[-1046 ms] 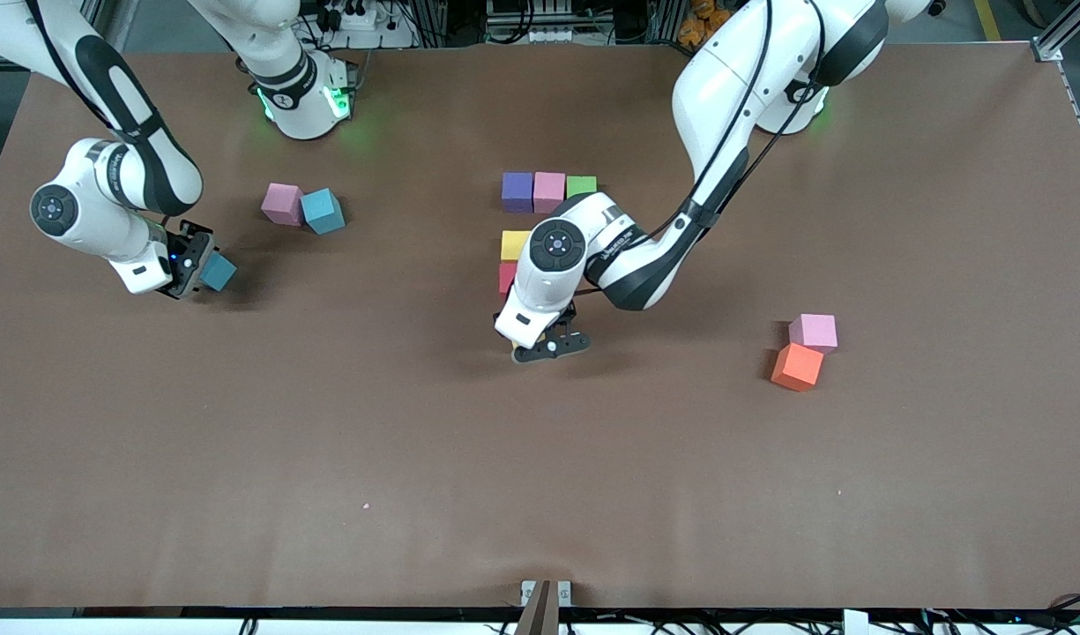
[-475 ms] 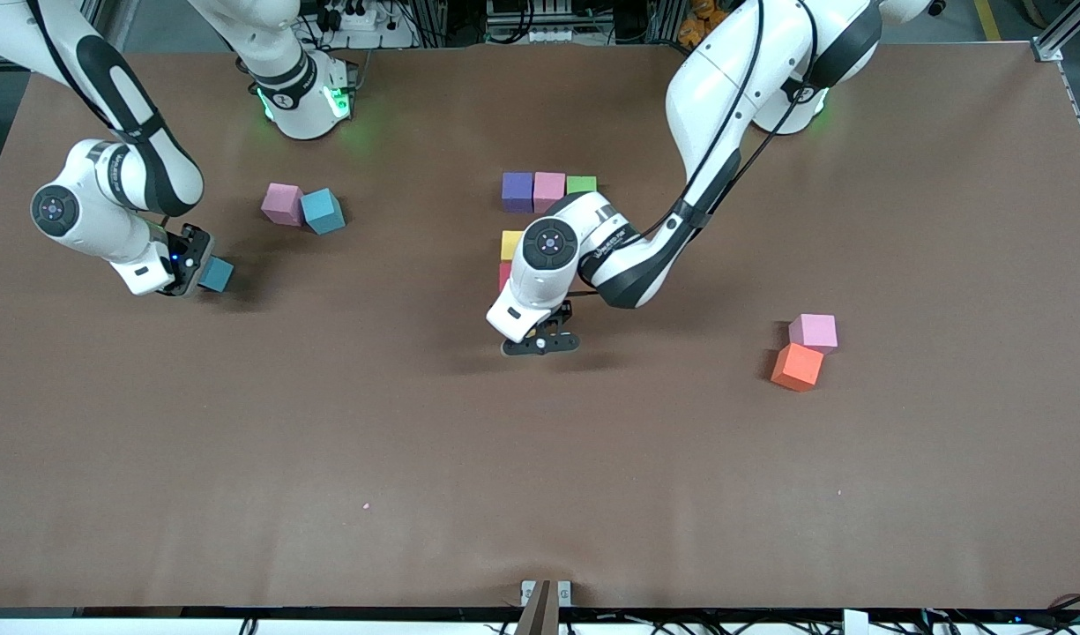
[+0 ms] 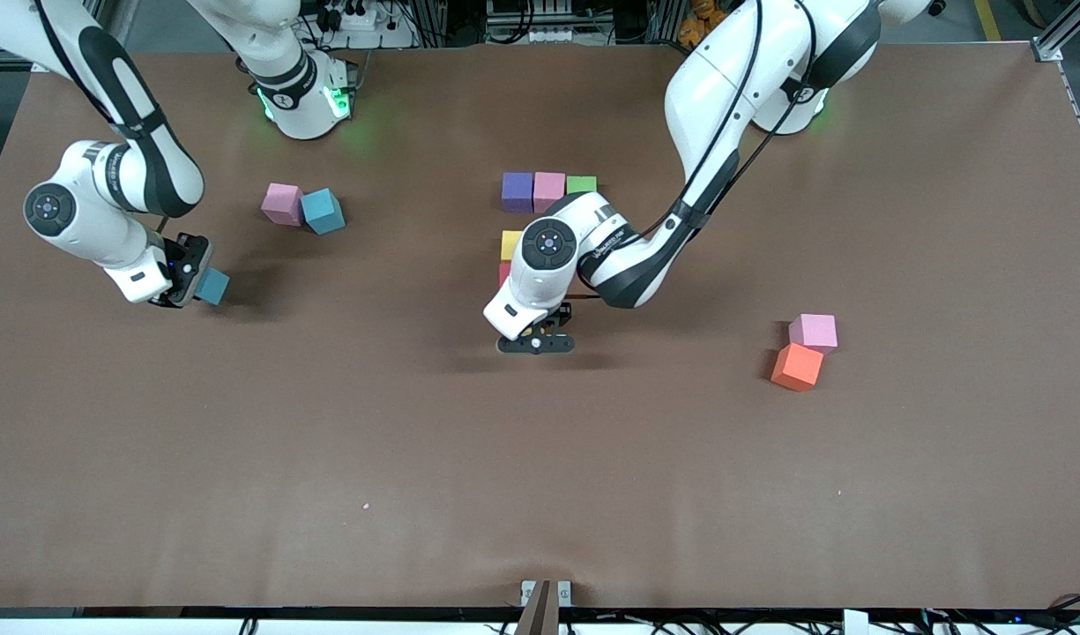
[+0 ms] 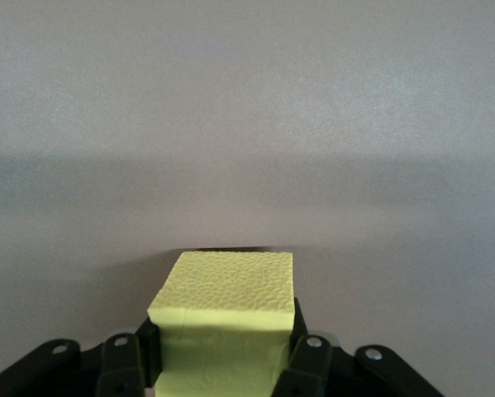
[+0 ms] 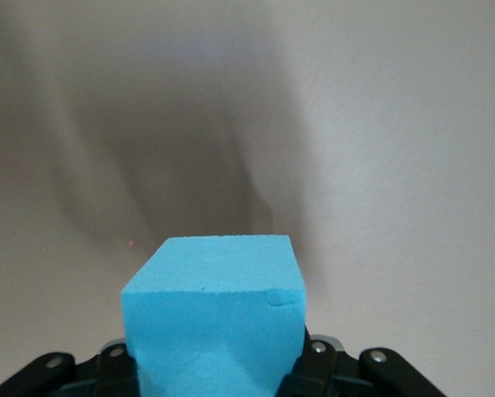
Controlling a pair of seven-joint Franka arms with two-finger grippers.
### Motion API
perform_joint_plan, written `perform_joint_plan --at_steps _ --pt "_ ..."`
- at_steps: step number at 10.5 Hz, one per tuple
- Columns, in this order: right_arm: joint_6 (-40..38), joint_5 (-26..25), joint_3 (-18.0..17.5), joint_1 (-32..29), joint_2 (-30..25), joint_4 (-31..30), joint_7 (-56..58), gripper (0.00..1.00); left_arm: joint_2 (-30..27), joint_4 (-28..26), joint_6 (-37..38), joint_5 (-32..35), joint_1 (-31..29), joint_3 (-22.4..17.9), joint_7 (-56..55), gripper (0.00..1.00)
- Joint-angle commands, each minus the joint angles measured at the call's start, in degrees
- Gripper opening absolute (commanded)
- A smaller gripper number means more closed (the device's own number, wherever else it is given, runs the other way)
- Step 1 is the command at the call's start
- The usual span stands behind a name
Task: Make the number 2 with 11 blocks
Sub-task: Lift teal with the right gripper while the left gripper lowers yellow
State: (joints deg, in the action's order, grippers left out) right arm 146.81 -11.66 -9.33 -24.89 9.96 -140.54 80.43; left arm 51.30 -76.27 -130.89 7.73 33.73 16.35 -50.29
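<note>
A row of purple (image 3: 517, 191), pink (image 3: 548, 189) and green (image 3: 581, 184) blocks lies mid-table. Nearer the front camera, in line with the purple one, lie a yellow block (image 3: 512, 244) and a red block (image 3: 504, 274), partly hidden by the left arm. My left gripper (image 3: 536, 342) hangs low over the table just nearer the camera than the red block, shut on a pale yellow block (image 4: 222, 302). My right gripper (image 3: 193, 284) is over the right arm's end of the table, shut on a blue block (image 3: 212, 287) (image 5: 214, 318).
A loose pink block (image 3: 281, 204) and blue block (image 3: 323, 211) touch each other near the right gripper. A pink block (image 3: 813, 332) and an orange block (image 3: 796, 367) sit together toward the left arm's end. The brown table (image 3: 540, 476) stretches wide toward the camera.
The right gripper has shut on the blue block and shifted a little toward the front camera. The left gripper has slid slightly toward the right arm's end with its yellow block.
</note>
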Motion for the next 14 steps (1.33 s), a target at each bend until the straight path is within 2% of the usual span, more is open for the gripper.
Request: perform_joint_plan --at_steps 1,3,6,14 --pt "-1.18 1.54 -0.08 4.48 -1.88 1.57 -0.7 0.58 0.12 0.5 0.29 -1.22 0.54 -0.53 1.78 0.36" --pt "-1.27 3.92 -0.08 7.65 -1.79 2.28 -4.3 0.58 0.12 0.42 0.29 -1.22 0.63 -0.44 1.69 0.36" --pt "-1.27 4.1 -0.08 10.73 -1.35 4.47 -6.07 0.58 0.12 0.42 0.29 -0.96 0.89 -0.53 1.78 0.35" --pt "-2.32 4.01 -0.08 11.97 -1.17 4.57 -8.01 0.58 0.73 -0.02 0.2 -1.05 1.16 -0.53 2.04 0.35"
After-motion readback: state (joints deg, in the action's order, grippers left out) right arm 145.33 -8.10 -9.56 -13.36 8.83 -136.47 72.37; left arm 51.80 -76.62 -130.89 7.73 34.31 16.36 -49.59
